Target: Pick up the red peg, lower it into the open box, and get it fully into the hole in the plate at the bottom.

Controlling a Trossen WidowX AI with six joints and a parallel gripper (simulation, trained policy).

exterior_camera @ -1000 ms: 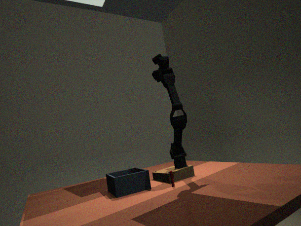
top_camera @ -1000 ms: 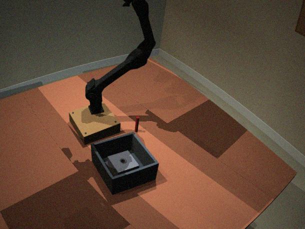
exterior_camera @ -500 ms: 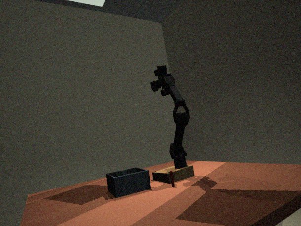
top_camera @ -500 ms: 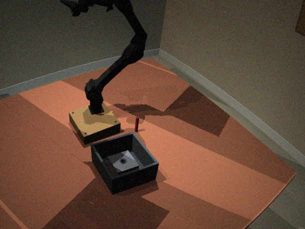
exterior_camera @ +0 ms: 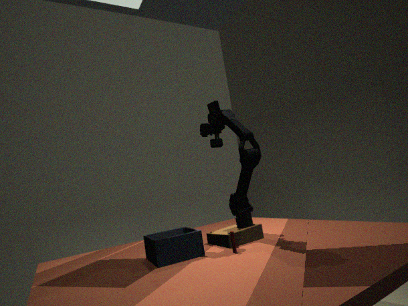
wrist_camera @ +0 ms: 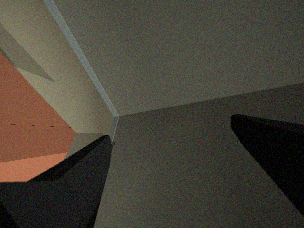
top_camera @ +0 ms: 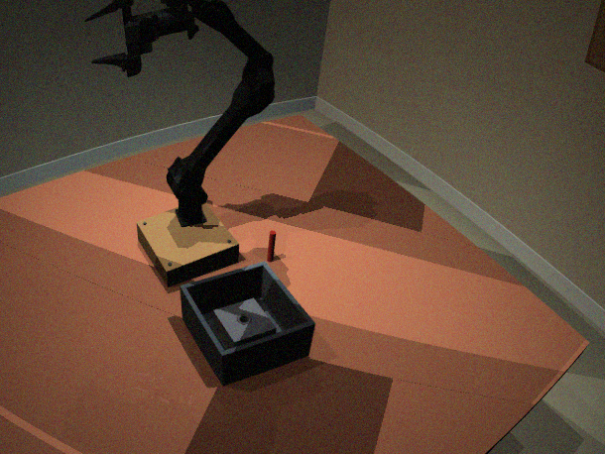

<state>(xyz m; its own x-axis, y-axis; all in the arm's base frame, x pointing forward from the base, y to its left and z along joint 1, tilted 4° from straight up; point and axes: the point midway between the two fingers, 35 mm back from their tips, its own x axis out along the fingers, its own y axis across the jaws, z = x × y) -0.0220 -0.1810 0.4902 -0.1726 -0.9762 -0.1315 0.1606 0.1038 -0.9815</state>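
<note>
Top view: one black robot arm [top_camera: 255, 81] [exterior_camera: 245, 177], mounted on a yellow-topped base block [top_camera: 154, 243] [exterior_camera: 219, 232] left of the frame's centre. Its gripper [top_camera: 91, 41] [exterior_camera: 211, 140] [wrist_camera: 170, 130] is at the upper left, raised high, fingers spread well apart and nothing between them. One red peg [top_camera: 271, 246] [exterior_camera: 233, 242], slender, upright on the orange-brown table [top_camera: 397, 297] [exterior_camera: 234, 277] [wrist_camera: 30, 142], near the middle of the frame; it stands outside the box, between the box's far corner and the right side of the base block, touching neither. One open box [top_camera: 268, 347] [exterior_camera: 175, 248], dark blue-grey, square, below the base block in the frame. Inside, on its bottom, one pale grey plate [top_camera: 235, 327] with a dark round hole [top_camera: 243, 319] near its middle; no peg in the hole.

Exterior view: arm right of centre, gripper well above the table. Box at the lower left of centre, its inner bottom hidden by the walls. Peg upright to the right of the box, in front of the base block.

Wrist view: two dark fingers, one at the lower left and one at the right, wide apart; grey walls beyond, a portion of table at the left edge. Peg and box out of frame.

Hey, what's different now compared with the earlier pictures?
The gripper has come lower and swung towards the left of the top view, holding nothing. The red peg still stands outside the open box; neither has moved.
</note>
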